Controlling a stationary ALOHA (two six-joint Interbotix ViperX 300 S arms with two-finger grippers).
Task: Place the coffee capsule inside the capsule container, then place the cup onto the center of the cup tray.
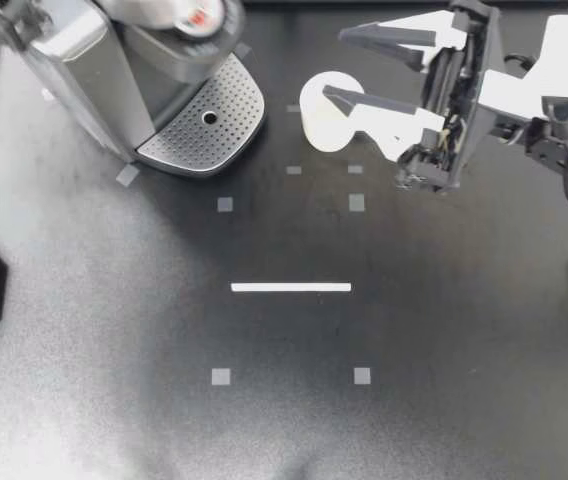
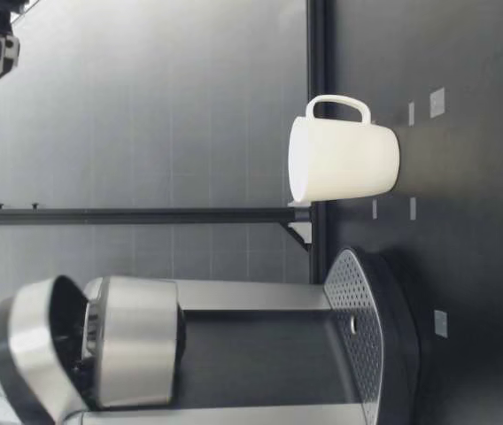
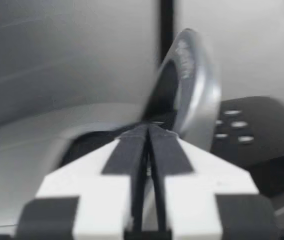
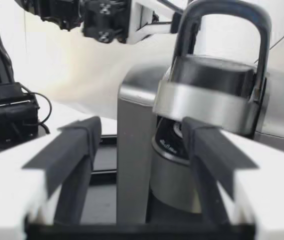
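Top view showed what looked like the capsule seated in the holder of the machine, under the raised lid. I could not be sure of it. The cup stood upright on the bench, near the tray but clear of it, with its handle turned away from the machine.

The right jaws were spread wide and hung well above the cup, touching nothing (the low view put them high over the bench). The left jaws were closed with nothing visible between them, right at the lid.

The likeliest trouble was a descent that clipped the rim and tipped the cup. A grip on the smooth wall might also slip. The head overhung the tray, so the carried cup could knock it or land off centre. The left arm, so close to the machine, could foul the right.
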